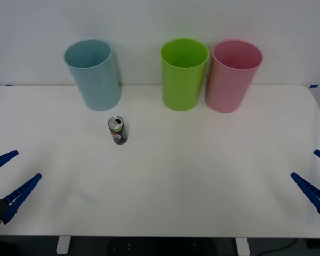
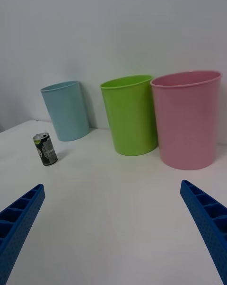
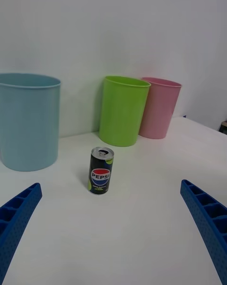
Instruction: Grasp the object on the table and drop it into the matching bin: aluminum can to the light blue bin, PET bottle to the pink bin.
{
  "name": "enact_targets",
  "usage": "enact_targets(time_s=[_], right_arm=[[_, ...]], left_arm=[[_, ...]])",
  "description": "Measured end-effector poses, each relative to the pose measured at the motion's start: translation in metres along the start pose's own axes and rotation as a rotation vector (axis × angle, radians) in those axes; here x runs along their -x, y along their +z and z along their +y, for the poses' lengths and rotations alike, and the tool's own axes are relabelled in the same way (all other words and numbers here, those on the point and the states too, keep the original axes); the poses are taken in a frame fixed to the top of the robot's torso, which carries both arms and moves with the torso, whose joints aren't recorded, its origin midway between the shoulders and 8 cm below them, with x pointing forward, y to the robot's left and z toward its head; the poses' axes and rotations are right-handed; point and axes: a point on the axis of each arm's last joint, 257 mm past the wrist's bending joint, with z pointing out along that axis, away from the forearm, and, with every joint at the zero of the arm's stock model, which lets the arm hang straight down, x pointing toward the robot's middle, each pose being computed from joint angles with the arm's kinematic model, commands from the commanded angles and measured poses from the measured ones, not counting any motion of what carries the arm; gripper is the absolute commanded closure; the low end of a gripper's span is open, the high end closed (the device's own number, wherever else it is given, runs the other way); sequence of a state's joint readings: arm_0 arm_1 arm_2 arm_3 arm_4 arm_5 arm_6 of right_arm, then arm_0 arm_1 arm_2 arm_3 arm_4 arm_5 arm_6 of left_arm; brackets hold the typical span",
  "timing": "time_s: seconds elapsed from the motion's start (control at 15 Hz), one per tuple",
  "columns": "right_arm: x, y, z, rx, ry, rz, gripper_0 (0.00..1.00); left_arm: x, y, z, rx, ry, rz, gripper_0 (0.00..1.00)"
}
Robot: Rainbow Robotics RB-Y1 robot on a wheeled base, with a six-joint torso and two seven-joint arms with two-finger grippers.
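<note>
Left gripper point(image 1: 8, 173) fingers spread, right gripper point(image 1: 314, 176) likewise

Can point(image 3: 101, 176): metal, glossy dark printed wall w/ shiny silver top. Blue bin point(image 1: 93, 74), green bin point(image 1: 183, 74), pink bin point(image 1: 232, 77): smooth plastic, soft satin sheen, no texture. Table point(image 1: 202, 181): white, smooth, matt, faint reflections only. Left gripper point(image 1: 8, 178) & right gripper point(image 1: 316, 178): blue ribbed plastic fingers point(image 3: 19, 218), matt, pads finely dimpled.
</note>
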State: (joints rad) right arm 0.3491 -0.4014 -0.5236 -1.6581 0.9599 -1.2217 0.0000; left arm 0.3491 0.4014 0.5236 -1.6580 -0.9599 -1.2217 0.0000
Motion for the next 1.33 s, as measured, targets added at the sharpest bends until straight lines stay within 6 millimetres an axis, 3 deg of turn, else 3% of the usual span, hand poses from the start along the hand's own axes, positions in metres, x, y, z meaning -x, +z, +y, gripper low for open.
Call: enact_targets(time_s=[0.73, 1.0, 1.33], right_arm=[[0.0, 0.0, 0.0, 0.0, 0.0, 0.0, 0.0], [0.0, 0.0, 0.0, 0.0, 0.0, 0.0, 0.0], [0.0, 0.0, 0.0, 0.0, 0.0, 0.0, 0.0]], left_arm=[[-0.015, 0.003, -0.001, 0.035, -0.031, -0.001, 0.0], [-0.038, 0.011, 0.007, 0.086, -0.017, 0.054, 0.0], [-0.069, 0.037, 0.009, 0.132, -0.012, 0.12, 0.0]])
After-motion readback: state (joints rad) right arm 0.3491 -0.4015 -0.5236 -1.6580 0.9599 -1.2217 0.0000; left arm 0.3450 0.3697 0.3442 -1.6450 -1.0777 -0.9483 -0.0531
